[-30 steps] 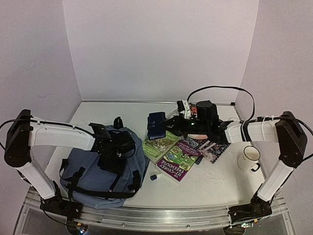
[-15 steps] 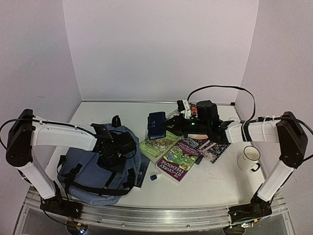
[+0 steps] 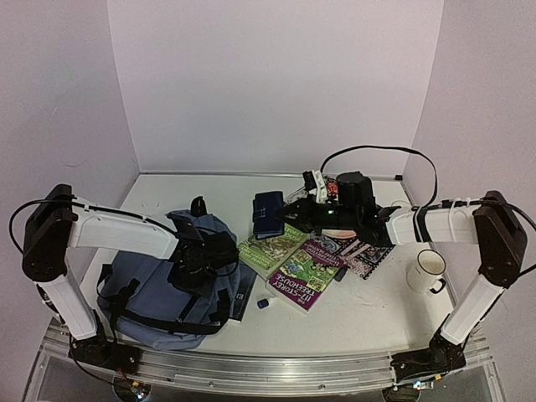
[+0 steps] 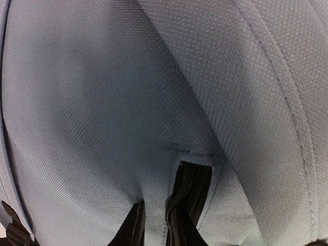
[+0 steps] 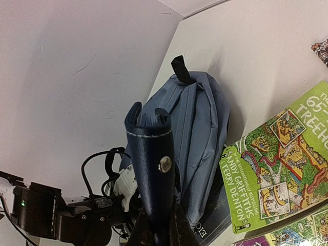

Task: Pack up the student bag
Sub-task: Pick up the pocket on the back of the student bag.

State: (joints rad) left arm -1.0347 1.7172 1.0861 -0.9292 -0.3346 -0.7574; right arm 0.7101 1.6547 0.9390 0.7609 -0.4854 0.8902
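The student bag (image 3: 151,289) is a grey-blue backpack with black straps, lying at the front left. My left gripper (image 3: 201,255) sits on its upper right part. In the left wrist view the gripper (image 4: 154,221) is partly open over the bag fabric (image 4: 102,102) beside the black zipper (image 4: 190,179). My right gripper (image 3: 291,216) is shut on a dark blue snap-button notebook (image 3: 268,213) and holds it upright above the table centre. In the right wrist view the notebook (image 5: 151,164) stands in the gripper (image 5: 158,230), with the bag (image 5: 202,128) beyond it.
A green book (image 3: 272,247), a purple book (image 3: 306,272) and a patterned notebook (image 3: 362,251) lie right of the bag. A dark book (image 3: 244,293) sticks out from under the bag's right edge. A small blue object (image 3: 263,303) lies nearby. A white mug (image 3: 427,270) stands at right.
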